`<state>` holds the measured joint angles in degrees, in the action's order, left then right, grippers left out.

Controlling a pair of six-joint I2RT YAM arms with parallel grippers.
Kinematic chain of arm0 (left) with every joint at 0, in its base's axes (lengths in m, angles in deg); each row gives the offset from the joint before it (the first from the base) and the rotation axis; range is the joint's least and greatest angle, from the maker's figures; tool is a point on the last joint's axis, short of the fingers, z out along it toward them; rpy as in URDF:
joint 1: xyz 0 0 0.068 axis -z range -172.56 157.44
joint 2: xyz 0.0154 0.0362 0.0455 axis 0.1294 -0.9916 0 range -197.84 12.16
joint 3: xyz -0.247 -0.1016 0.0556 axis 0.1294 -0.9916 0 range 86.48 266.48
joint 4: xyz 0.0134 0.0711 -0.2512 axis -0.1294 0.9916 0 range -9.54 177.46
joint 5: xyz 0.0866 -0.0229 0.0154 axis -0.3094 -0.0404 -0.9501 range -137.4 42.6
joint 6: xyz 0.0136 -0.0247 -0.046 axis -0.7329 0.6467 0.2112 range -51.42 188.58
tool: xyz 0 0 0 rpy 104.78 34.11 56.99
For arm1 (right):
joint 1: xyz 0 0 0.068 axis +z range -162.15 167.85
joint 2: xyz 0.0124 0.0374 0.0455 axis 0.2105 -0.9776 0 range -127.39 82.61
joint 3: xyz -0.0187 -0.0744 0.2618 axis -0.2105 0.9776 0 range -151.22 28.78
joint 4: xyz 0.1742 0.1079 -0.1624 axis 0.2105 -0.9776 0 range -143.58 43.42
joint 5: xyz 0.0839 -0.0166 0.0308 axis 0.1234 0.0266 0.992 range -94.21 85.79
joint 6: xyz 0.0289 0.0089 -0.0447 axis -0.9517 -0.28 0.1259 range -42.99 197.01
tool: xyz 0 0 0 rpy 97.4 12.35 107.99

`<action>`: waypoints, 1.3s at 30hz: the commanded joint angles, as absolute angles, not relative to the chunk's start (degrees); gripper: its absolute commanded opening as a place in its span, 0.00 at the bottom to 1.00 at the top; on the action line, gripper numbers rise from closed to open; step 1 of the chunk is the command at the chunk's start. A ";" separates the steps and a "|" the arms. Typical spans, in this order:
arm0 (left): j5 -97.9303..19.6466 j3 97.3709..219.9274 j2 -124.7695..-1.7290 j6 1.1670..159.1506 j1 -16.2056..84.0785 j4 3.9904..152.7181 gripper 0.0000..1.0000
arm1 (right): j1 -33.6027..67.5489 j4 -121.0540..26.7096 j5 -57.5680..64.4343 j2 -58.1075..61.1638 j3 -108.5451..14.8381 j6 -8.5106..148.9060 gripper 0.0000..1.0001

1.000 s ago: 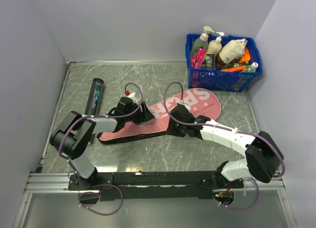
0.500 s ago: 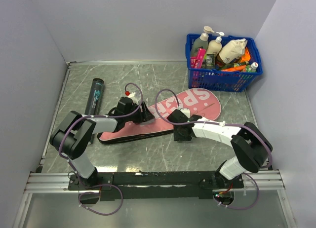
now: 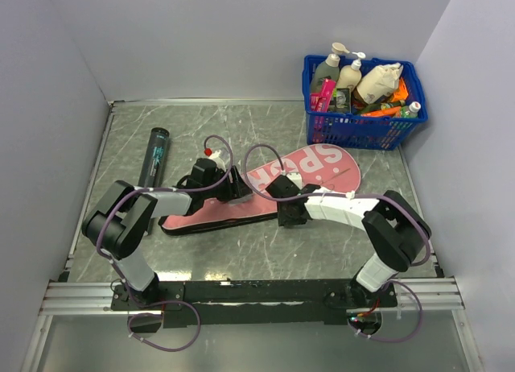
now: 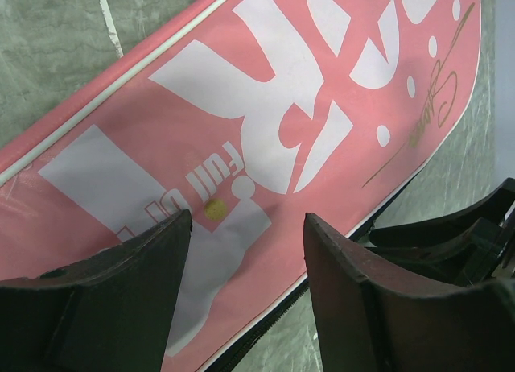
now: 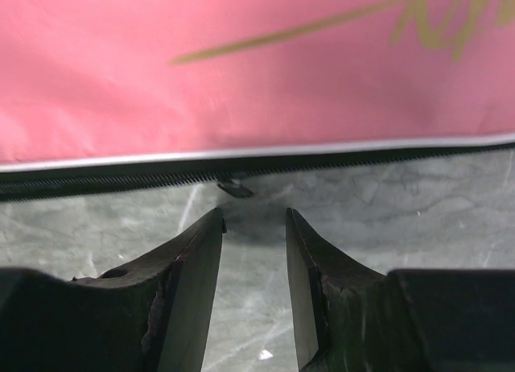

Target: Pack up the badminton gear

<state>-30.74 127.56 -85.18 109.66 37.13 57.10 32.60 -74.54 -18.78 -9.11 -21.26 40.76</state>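
The long pink racket cover [image 3: 322, 164] lettered "SPORT" lies flat across the middle of the table. My left gripper [image 3: 240, 192] hovers over its narrow part, open and empty; its wrist view shows the white lettering [image 4: 265, 106] between the spread fingers [image 4: 248, 219]. My right gripper [image 3: 286, 211] sits at the cover's near edge, open and empty. In the right wrist view its fingertips [image 5: 254, 215] stop just short of the black zip edge, with the small zip pull [image 5: 235, 188] just ahead of them. The slim black tube [image 3: 154, 155] lies at the left. Rackets and shuttlecocks are out of view.
A blue plastic basket [image 3: 366, 130] of bottles stands in the back right corner. Grey walls close the table on three sides. The right gripper also shows at the lower right of the left wrist view [image 4: 459, 243], beside the cover's edge.
My right gripper has come down at the cover's near edge and its elbow has folded back towards the base. The left arm and the cover have not moved.
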 commanded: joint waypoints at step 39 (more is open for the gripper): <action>-30.44 126.82 -89.53 107.69 38.64 65.43 0.65 | 45.85 -58.18 -1.76 -20.40 -33.09 34.39 0.00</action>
